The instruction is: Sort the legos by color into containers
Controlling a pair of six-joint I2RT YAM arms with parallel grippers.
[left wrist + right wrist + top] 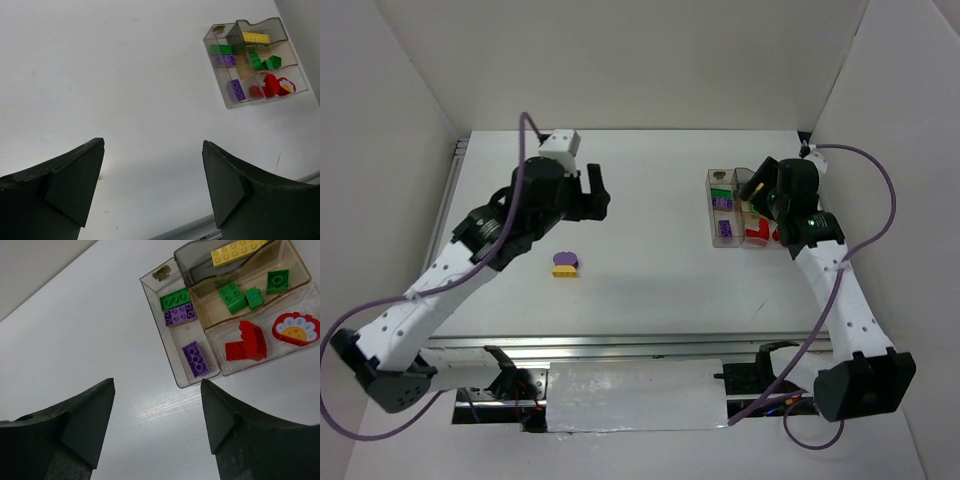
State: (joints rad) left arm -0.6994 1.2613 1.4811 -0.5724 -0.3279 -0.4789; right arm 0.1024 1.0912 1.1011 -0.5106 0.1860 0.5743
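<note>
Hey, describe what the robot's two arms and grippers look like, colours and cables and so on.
The left arm and right arm share white links dotted with small holes, black joint housings and black bases. A purple cable loops off each. The left gripper and right gripper have matte black, wedge-shaped fingers.

Red, green, purple and yellow legos [196, 358] in brownish-clear containers [181, 336], white table [100, 340]

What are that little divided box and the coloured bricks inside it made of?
The divided box looks like clear, brown-tinted hard plastic: the table shows through its glossy walls. The bricks seem to be opaque moulded plastic, smooth, with studs on top.
</note>
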